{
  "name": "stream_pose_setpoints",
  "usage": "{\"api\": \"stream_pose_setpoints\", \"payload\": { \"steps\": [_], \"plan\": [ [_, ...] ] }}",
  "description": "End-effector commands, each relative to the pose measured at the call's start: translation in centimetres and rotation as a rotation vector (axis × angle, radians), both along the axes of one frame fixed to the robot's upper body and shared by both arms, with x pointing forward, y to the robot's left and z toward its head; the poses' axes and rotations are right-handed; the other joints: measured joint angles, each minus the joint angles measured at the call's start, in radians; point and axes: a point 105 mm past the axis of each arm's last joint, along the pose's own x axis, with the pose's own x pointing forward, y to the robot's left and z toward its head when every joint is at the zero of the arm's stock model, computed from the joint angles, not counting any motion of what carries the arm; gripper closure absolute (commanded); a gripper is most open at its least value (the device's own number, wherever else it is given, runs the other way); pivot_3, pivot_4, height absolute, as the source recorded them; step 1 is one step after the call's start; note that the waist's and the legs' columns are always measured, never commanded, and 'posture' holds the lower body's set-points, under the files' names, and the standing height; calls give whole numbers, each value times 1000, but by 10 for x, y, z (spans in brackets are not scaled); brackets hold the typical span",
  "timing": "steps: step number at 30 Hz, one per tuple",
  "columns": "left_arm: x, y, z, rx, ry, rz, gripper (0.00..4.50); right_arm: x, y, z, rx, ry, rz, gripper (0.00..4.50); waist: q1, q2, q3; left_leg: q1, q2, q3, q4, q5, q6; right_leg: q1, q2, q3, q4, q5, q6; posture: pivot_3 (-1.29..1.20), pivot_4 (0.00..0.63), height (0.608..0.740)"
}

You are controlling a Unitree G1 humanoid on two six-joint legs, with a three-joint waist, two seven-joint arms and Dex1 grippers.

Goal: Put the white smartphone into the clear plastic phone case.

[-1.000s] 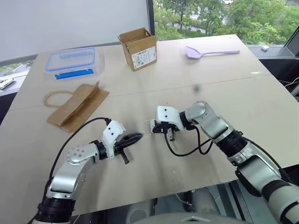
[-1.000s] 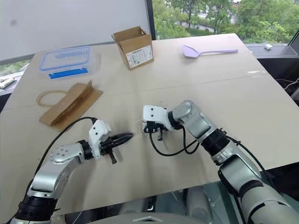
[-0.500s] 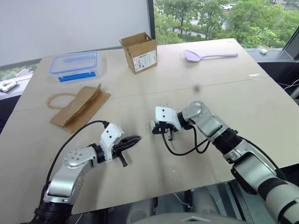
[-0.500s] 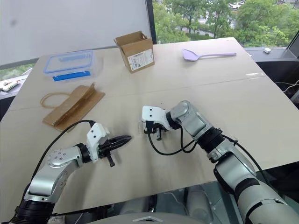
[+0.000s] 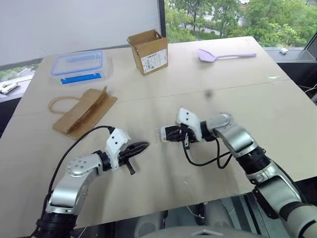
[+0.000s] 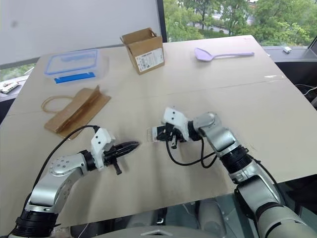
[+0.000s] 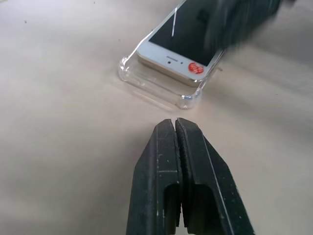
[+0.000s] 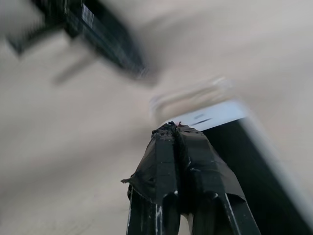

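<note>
Two grippers are over the pale tabletop (image 5: 237, 84), both with fingers pressed together and holding nothing. The left gripper (image 7: 175, 122) points at the near end of the clear plastic phone case (image 7: 161, 90), just short of it and not touching. The right gripper (image 8: 171, 128) hangs over the white smartphone (image 7: 183, 46), close above its black screen; whether it touches cannot be told. The phone lies screen up in the case, its near end slightly short of the rim, between the two grippers. Farther back, left to right, lie a clear box with a blue-rimmed lid (image 5: 79, 67), a brown paper bag (image 5: 81, 111), an open cardboard box (image 5: 147, 51) and a lilac spatula (image 5: 223, 54). Trees show through the window beyond.
</note>
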Motion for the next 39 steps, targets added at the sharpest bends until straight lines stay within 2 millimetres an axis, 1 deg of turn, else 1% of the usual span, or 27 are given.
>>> {"api": "stream_pose_setpoints", "payload": {
  "steps": [1,2,3,5,6,8,9,11,12,15,18,24,28,31,34,39],
  "plan": [
    [6,-3,8,3,-38,2,4436,-1,-7,42,71,-132,-65,4473,0,0,1,0,0,0,0,0,0,0,0,0,0,0,0,0,150,740],
    [7,-3,7,7,-36,7,4436,1,-13,47,69,-151,-100,4473,0,0,2,-1,0,2,0,0,0,0,0,-1,0,0,0,0,150,740],
    [8,-3,5,11,-31,12,4436,5,-24,49,56,-185,-155,4473,0,0,2,-1,0,2,0,0,0,0,0,-1,-1,0,0,0,150,740],
    [11,-3,2,20,-24,15,4436,15,-49,48,16,-231,-279,4473,0,-1,3,-1,0,3,-1,0,0,0,0,-1,-2,-1,1,0,150,740],
    [11,-4,1,21,-22,14,4436,19,-61,46,-2,-240,-335,4473,-1,-2,4,-1,0,3,-1,0,0,0,0,-1,-2,-1,1,0,150,740],
    [12,-5,0,21,-21,13,4436,21,-78,42,-27,-239,-406,4473,3,-3,4,-2,0,3,-1,0,0,0,0,-1,-3,-2,3,0,150,740],
    [12,-5,0,22,-20,12,4436,21,-84,39,-44,-243,-424,4473,6,-3,5,-2,0,3,-1,0,0,0,0,-1,-3,-2,3,0,150,740],
    [13,-6,-3,37,-12,11,4436,20,-98,28,-129,-264,-468,4473,4,-4,6,-2,-1,4,0,0,0,0,-1,-1,-3,-2,3,0,150,740],
    [13,-6,-3,42,-11,9,4436,19,-101,23,-161,-271,-477,4473,4,-4,6,-2,-1,4,0,0,0,0,-1,-1,-3,-3,3,0,150,740],
    [14,-7,-4,46,-11,-4,4436,16,-100,9,-215,-267,-481,4473,2,-4,6,-2,-1,3,-1,0,0,0,-1,-1,-3,-3,4,0,150,740],
    [14,-8,-4,49,-11,-12,4436,13,-93,-1,-250,-273,-461,4473,2,-4,6,-2,0,4,0,0,0,0,-1,-1,-3,-3,3,0,150,740],
    [14,-11,-6,45,-2,-30,4436,9,-68,-11,-273,-272,-377,4473,3,-5,6,-2,-1,3,0,0,0,0,-1,-1,-3,-3,4,0,150,740],
    [12,-16,-6,30,4,-48,4436,9,-58,-11,-257,-268,-353,4473,3,-5,6,-2,-1,3,0,0,0,1,-1,-1,-3,-3,4,0,150,740],
    [10,-22,-5,20,5,-63,4436,9,-55,-9,-254,-273,-335,4473,5,-5,6,-2,-1,3,0,0,0,1,-1,-1,-3,-3,4,0,150,740],
    [10,-24,-4,16,3,-67,4436,8,-52,-9,-257,-281,-319,4473,5,-5,6,-2,-1,3,0,0,0,1,-1,-1,-3,-3,4,0,150,740],
    [10,-28,-3,9,3,-74,4436,4,-41,-10,-266,-291,-257,4473,5,-5,6,-2,-1,3,1,0,0,1,-1,-1,-3,-2,4,0,150,740]
  ]
}}
